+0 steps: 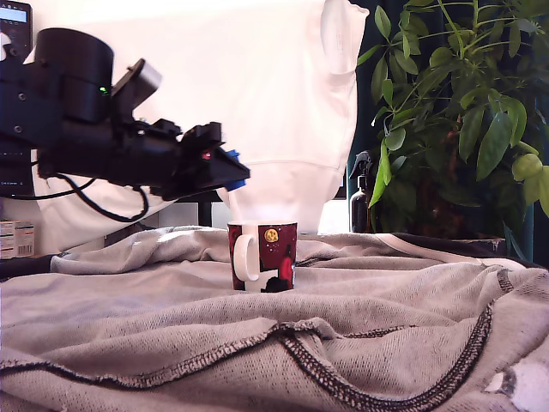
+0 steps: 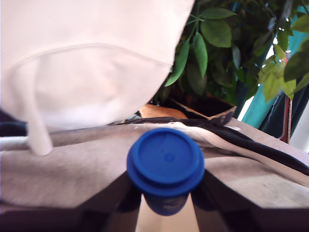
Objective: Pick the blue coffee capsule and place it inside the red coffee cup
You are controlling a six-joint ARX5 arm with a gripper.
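Clamped on the blue coffee capsule (image 2: 165,164) between the jaws of the gripper (image 1: 230,174), long axis pointing forward. Below and slightly ahead of the jaws: the red coffee cup (image 1: 262,256), upright.

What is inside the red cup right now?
Cannot tell: the red cup is seen side-on, its interior hidden. The blue capsule is not in it; the gripper holds it above the cup's left.

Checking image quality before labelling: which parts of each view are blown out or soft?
Exterior view: the white cloth is overexposed and the dark tool loses detail. Wrist view: the blue coffee capsule is fairly sharp, while the white cloth and plant are soft.
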